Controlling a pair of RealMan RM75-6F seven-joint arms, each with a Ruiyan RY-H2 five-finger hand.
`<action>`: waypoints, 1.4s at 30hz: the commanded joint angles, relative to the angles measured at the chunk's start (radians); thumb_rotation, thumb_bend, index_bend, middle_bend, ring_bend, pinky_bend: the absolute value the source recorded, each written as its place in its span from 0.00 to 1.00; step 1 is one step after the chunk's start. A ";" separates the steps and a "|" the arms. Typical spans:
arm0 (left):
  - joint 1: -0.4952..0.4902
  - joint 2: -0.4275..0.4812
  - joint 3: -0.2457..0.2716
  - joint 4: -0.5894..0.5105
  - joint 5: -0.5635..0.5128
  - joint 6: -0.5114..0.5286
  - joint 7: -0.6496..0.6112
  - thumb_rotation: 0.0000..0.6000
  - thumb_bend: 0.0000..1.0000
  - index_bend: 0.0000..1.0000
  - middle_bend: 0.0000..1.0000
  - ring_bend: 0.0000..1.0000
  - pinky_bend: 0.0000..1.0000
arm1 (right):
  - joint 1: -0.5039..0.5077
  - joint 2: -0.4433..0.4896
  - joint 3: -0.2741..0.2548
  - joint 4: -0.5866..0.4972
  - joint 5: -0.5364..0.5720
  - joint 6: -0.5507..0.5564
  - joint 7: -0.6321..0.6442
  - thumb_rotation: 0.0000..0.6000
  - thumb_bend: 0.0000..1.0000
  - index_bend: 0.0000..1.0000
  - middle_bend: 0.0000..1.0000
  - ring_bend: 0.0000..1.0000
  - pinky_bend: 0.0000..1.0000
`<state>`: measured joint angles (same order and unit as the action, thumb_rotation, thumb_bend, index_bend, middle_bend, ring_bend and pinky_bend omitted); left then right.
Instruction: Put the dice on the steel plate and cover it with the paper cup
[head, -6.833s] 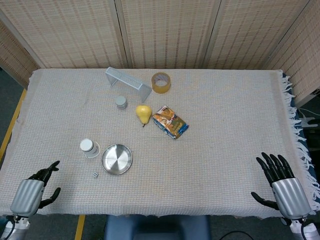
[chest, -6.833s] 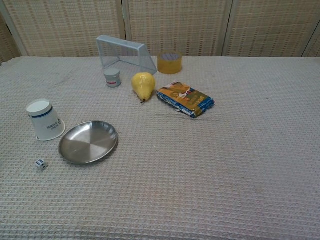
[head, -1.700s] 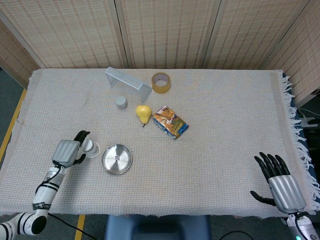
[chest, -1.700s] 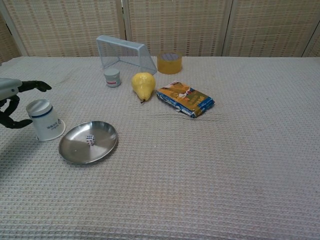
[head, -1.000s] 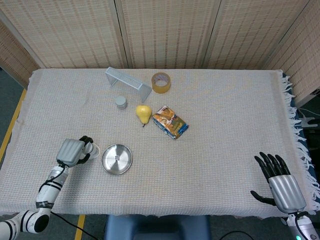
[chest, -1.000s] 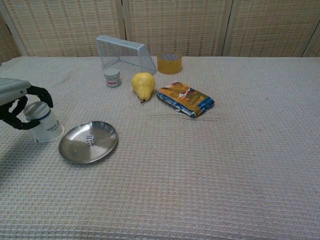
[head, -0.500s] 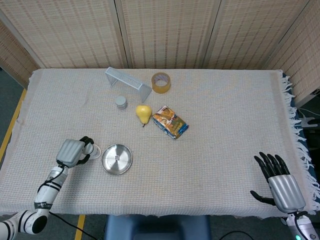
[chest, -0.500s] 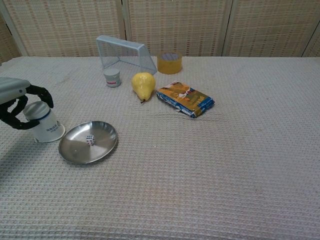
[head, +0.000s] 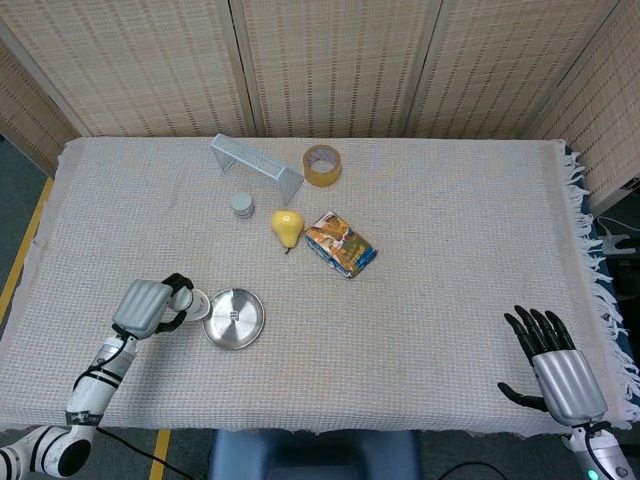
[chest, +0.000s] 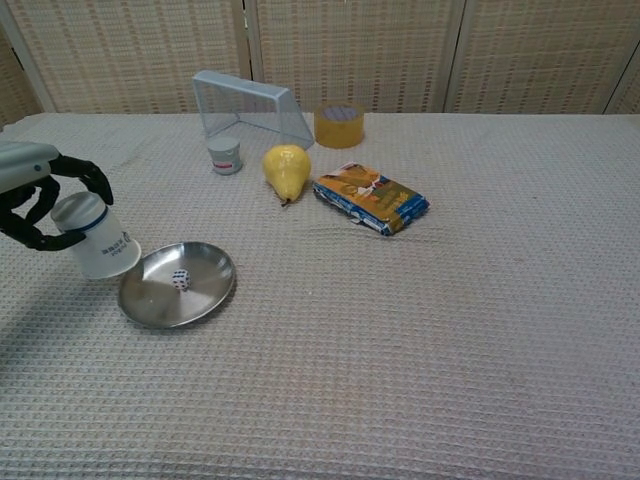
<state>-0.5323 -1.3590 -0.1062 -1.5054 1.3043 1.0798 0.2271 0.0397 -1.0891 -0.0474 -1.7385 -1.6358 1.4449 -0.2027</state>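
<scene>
The first half of the task is judged to be done: the small white dice with dark pips (chest: 180, 280) lies inside the shallow round steel plate (chest: 205, 287), slightly left of the plate's middle in the chest view. The covering step is in hand. The white paper cup with a blue band (chest: 100, 243) is held mouth-down and tilted, its open rim poised over the plate's left edge and raised clear of the cloth-covered table (chest: 420, 330); whether the rim touches the plate cannot be told.

The cup's closed end is gripped by the left hand (chest: 35, 200), black fingers (chest: 88, 176) being curled round it from above and from the side. In the head view the same hand (head: 150, 306) is seen near the front-left corner of the table, with the cup (head: 197, 303) just beside the plate (head: 247, 325).

For the next move, it is judged that the cup must be carried further over the plate until its mouth is centred on the dice, levelled, lowered until the rim rests on the steel all round, and then released. A tilted rim could catch the dice or slide the plate.

The right hand (head: 555, 370) is held near the front-right corner of the table, fingers spread and nothing in it, well apart from the plate.
</scene>
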 joint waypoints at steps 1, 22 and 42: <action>-0.008 0.015 -0.002 -0.051 0.012 0.005 0.025 1.00 0.48 0.46 0.68 0.69 0.89 | -0.002 0.002 -0.001 -0.001 -0.003 0.005 0.003 0.79 0.08 0.00 0.00 0.00 0.00; -0.091 -0.095 0.020 -0.122 -0.003 -0.055 0.259 1.00 0.49 0.48 0.69 0.69 0.88 | -0.005 0.013 -0.008 -0.002 -0.016 0.013 0.020 0.79 0.08 0.00 0.00 0.00 0.00; -0.083 -0.100 0.007 -0.079 -0.106 0.003 0.374 1.00 0.50 0.49 0.70 0.69 0.89 | -0.006 0.012 -0.005 -0.004 -0.009 0.013 0.016 0.79 0.08 0.00 0.00 0.00 0.00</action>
<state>-0.6223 -1.4598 -0.0946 -1.5822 1.2062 1.0638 0.5930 0.0342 -1.0774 -0.0528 -1.7420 -1.6447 1.4574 -0.1868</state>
